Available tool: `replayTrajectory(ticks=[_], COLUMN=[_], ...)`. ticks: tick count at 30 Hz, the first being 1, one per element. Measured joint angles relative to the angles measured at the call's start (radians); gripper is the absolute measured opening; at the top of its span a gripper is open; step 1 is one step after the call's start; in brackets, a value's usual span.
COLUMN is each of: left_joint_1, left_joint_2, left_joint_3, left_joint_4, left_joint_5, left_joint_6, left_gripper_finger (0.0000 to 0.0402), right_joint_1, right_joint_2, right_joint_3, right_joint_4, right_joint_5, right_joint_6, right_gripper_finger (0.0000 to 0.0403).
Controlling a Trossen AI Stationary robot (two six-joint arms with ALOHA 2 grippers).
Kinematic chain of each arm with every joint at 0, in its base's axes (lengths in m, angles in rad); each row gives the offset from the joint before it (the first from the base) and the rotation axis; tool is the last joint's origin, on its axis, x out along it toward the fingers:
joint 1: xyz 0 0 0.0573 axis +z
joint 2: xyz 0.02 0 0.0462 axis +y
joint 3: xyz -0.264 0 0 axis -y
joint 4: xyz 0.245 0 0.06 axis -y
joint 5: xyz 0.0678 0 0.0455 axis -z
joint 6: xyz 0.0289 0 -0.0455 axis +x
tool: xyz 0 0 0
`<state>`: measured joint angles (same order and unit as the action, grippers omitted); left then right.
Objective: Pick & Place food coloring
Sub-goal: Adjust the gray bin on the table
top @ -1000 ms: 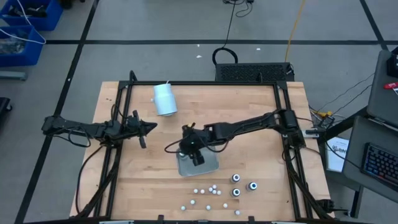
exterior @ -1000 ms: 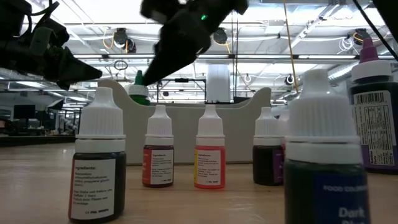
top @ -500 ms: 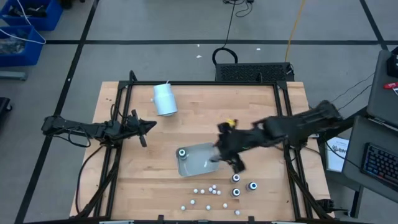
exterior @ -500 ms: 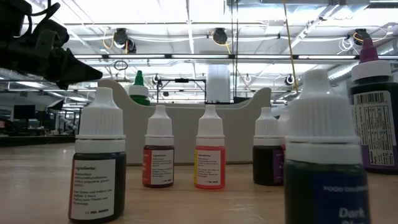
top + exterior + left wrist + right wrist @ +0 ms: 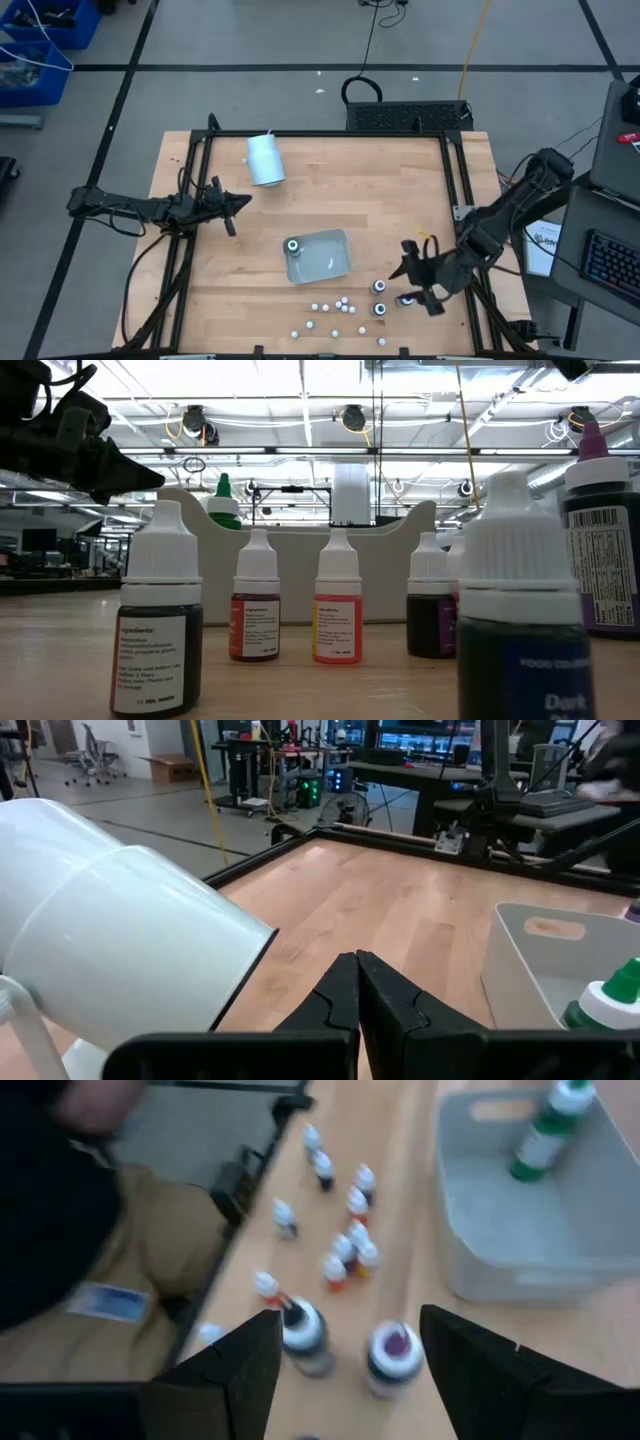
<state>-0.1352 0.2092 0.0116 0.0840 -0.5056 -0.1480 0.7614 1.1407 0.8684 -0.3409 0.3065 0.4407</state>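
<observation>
Three dark round food coloring bottles (image 5: 380,287) stand near the table's near right; in the right wrist view two of them (image 5: 303,1338) show ahead between the fingers. Several small white-capped bottles (image 5: 340,304) stand to their left and fill the low view (image 5: 338,610). One green-capped bottle (image 5: 293,246) stands upright in the grey tray (image 5: 335,262). My right gripper (image 5: 418,284) hovers open by the dark bottles (image 5: 350,1350), touching nothing. My left gripper (image 5: 240,203) waits shut at the table's left (image 5: 357,990).
A large white cylinder (image 5: 264,158) lies on its side near the table's far left, close to my left gripper (image 5: 120,950). Black frame rails (image 5: 455,180) run along the table's sides. Bare wood lies between the tray and the far edge.
My right gripper has left the green-capped bottle standing in the tray's far left corner and has swept quickly toward the table's right and near edge, ending over the dark bottles. The left arm has kept still.
</observation>
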Motion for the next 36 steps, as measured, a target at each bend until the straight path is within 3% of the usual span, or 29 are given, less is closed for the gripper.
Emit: replayTrajectory(ticks=[5,10,13,17,25,31,36], left_joint_1=[0.000,-0.018,-0.069,-0.170,-0.389,-0.461,-0.456], left_joint_2=[0.000,0.016,0.093,0.270,0.745,1.075,1.251], left_joint_3=[0.000,0.001,0.001,-0.002,0.001,0.119,0.256], left_joint_4=[-0.010,-0.025,-0.024,0.038,0.440,0.539,0.540], left_joint_5=[0.091,0.210,0.216,0.164,0.077,0.028,0.048], left_joint_6=[-0.097,-0.156,-0.222,-0.306,-0.405,-0.468,-0.452], left_gripper_finger=[0.0006,0.0006,0.0006,0.0005,0.0005,0.0005,0.0005], right_joint_1=[0.048,0.029,-0.028,-0.185,-0.483,-0.560,-0.577], right_joint_2=[-0.046,-0.097,-0.117,-0.120,-0.053,0.063,0.165], right_joint_3=[-0.076,-0.079,-0.079,-0.079,-0.079,-0.079,-0.079], right_joint_4=[-0.014,-0.060,-0.051,-0.034,-0.029,0.002,0.085], right_joint_5=[0.234,0.356,0.403,0.304,-0.003,-0.130,-0.182], right_joint_6=[0.017,-0.029,-0.101,-0.170,-0.191,-0.210,-0.220], right_gripper_finger=[0.0228,0.0213,0.0200,0.0173,0.0080,0.0007,0.0011])
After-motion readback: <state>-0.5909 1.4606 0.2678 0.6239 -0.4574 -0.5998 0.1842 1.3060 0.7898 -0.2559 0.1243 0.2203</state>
